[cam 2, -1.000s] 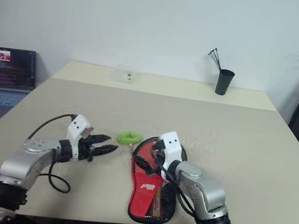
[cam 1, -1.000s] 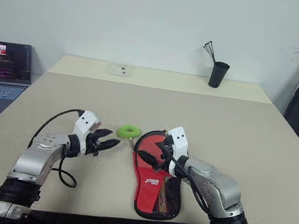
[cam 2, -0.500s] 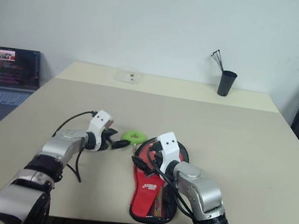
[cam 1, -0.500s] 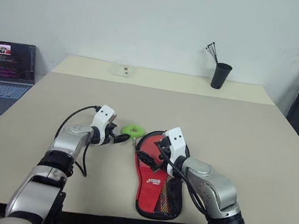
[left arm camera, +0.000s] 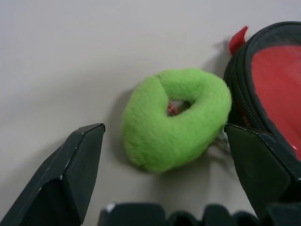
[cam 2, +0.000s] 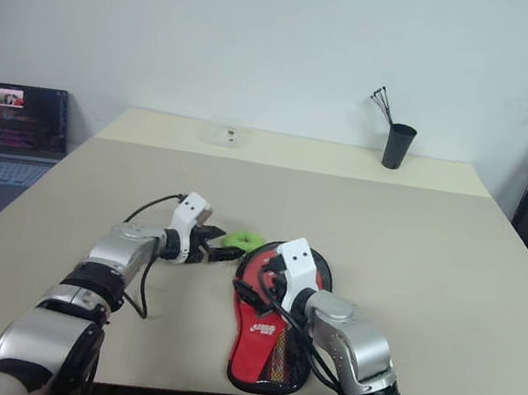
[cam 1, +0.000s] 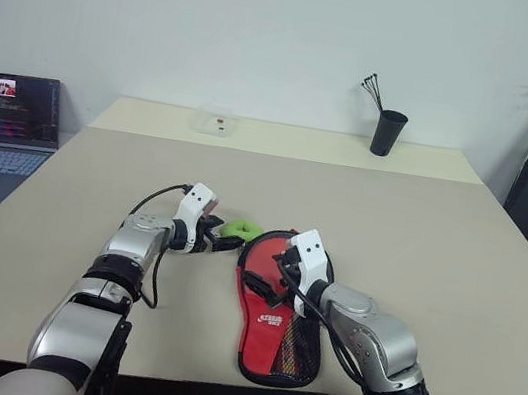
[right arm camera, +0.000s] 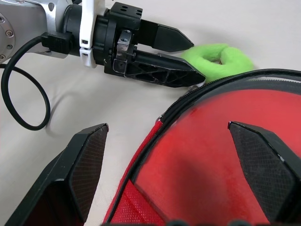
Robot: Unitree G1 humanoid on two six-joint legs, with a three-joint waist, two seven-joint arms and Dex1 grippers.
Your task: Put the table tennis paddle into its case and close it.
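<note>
The soft red paddle-shaped case lies near the table's front edge, seemingly with the paddle inside, under the wide-open, empty right gripper, and zipping remains: beyond, the wide-open left gripper straddles its fuzzy green ring-shaped zipper tag, not yet gripped.

red case, green fluffy tag

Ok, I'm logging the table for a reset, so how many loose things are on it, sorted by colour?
Green: 1, the fuzzy zipper tag.
Red and black: 1, the case.
Black: 1, the cup holding thin sticks.
Clear: 1, a small container at the far edge.
Total: 4.
</note>
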